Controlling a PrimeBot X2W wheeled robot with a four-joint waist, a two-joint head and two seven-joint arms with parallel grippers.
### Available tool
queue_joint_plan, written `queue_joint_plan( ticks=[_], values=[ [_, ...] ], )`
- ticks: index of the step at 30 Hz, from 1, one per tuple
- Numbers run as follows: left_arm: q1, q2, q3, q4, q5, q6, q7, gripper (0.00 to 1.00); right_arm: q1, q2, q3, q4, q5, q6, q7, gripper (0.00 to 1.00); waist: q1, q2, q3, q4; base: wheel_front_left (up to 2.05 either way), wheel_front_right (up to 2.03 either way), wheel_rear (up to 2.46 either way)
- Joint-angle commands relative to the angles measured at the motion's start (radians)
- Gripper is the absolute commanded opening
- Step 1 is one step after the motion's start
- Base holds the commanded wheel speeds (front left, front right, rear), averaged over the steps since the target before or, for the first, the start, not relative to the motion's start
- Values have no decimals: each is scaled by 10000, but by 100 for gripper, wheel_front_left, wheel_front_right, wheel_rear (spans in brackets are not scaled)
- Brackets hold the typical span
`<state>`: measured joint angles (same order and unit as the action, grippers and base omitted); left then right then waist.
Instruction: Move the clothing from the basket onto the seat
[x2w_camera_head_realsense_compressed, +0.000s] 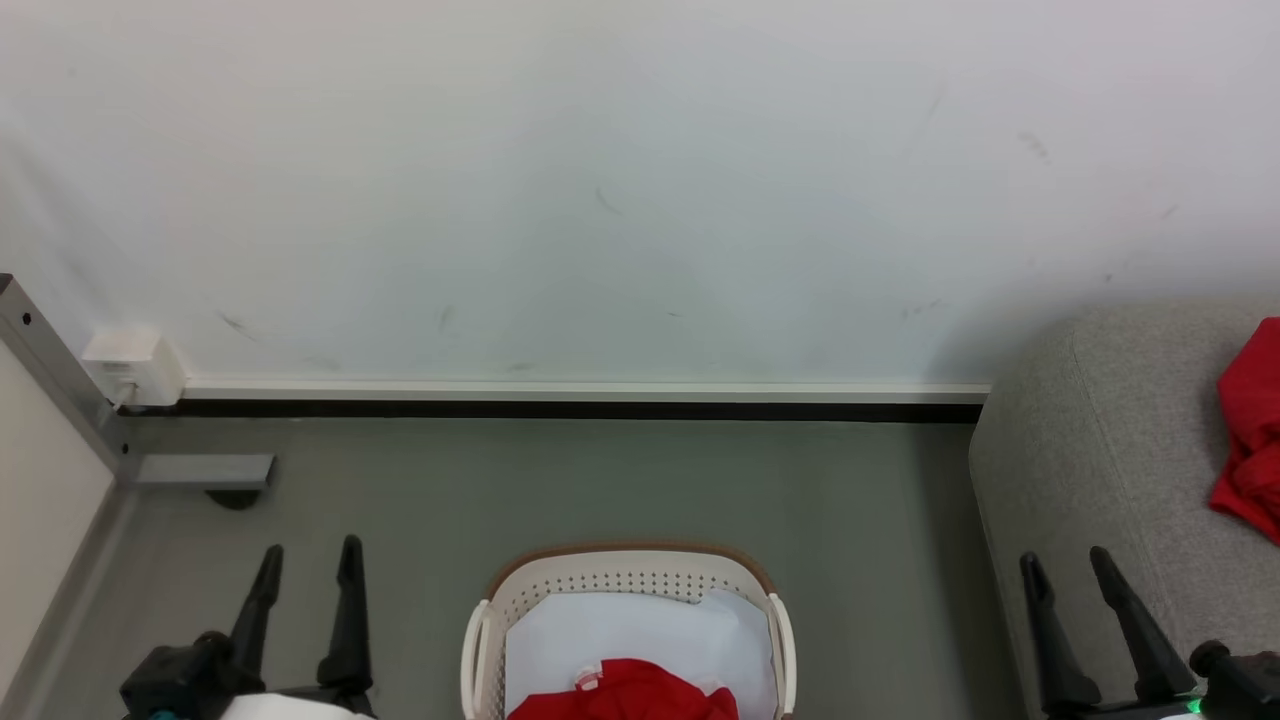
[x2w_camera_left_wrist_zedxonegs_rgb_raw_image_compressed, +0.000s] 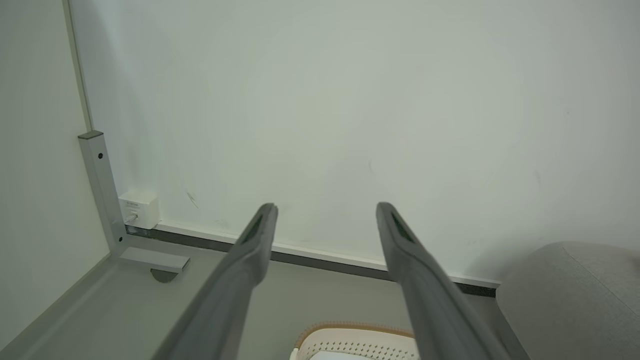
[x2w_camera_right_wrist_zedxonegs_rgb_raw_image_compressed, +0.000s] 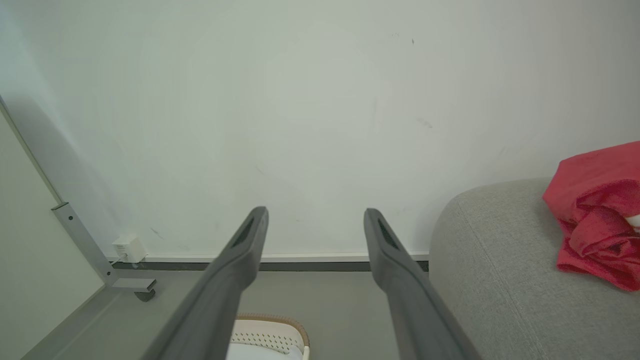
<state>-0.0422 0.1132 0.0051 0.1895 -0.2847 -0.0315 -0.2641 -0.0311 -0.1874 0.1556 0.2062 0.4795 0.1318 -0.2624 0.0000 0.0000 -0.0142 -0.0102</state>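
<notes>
Red clothing is recorded at two locations. One red garment (x2w_camera_head_realsense_compressed: 625, 692) lies bunched at the near end of the basket (x2w_camera_head_realsense_compressed: 628, 562), resting on a white sheet (x2w_camera_head_realsense_compressed: 640, 625) that lines the bottom. A small patch of white trim shows at its upper edge. A second red garment (x2w_camera_head_realsense_compressed: 1250, 430) lies crumpled on top of the seat (x2w_camera_head_realsense_compressed: 1090, 470), well apart from the basket and cut off by the right edge of the head view.

The basket is cream plastic with a perforated wall and a brown rim band. It stands on the grey floor (x2w_camera_head_realsense_compressed: 600, 480), to the left of the seat and not touching it. In the head view it sits between the two grippers.

Left gripper (x2w_camera_head_realsense_compressed: 311, 547): low at the left of the head view, over bare floor. Its jaws stand wide apart with nothing between them. The left wrist view shows the same, the fingers (x2w_camera_left_wrist_zedxonegs_rgb_raw_image_compressed: 235, 280) parted, with the basket's far rim low between them.

Right gripper (x2w_camera_head_realsense_compressed: 1065, 555): low at the right of the head view, in front of the seat's rounded side. Its jaws are spread wide and empty. The right wrist view agrees.

Surroundings: a white, scuffed wall (x2w_camera_head_realsense_compressed: 640, 180) with a dark skirting strip (x2w_camera_head_realsense_compressed: 560, 409). A grey metal post (x2w_camera_head_realsense_compressed: 50, 370) stands at the left, with a small white box (x2w_camera_head_realsense_compressed: 130, 362) on the wall beside it.
</notes>
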Motion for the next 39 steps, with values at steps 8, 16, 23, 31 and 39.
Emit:
queue_joint_plan(
  ticks=[8, 16, 23, 31, 39],
  values=[
    [151, -435, 561, 247, 706, -467, -4, 100, 39, 159, -212, 7, -441, -22, -32, 100, 0, 0, -44, -11, 0, 0, 0],
    [11, -562, 744, 421, 871, -718, -5, 100, 16, 221, -297, 13, -443, -22, -33, 100, 0, 0, -33, -21, 0, 0, 0],
    [-44, -601, 843, 489, 941, -818, -5, 100, -38, 289, -288, 28, -443, -22, -33, 100, 0, 0, 1, -58, 0, 0, 0],
    [-110, -614, 783, 520, 896, -865, -5, 100, -240, 267, -205, 40, -400, -22, -33, 100, 0, 0, 87, -183, 0, 0, 0],
    [-703, -609, 250, 1057, 767, -905, -5, 100, -888, 60, -146, -125, -399, -22, -32, 100, 0, 0, 804, -511, 0, 0, 0]
  ],
)
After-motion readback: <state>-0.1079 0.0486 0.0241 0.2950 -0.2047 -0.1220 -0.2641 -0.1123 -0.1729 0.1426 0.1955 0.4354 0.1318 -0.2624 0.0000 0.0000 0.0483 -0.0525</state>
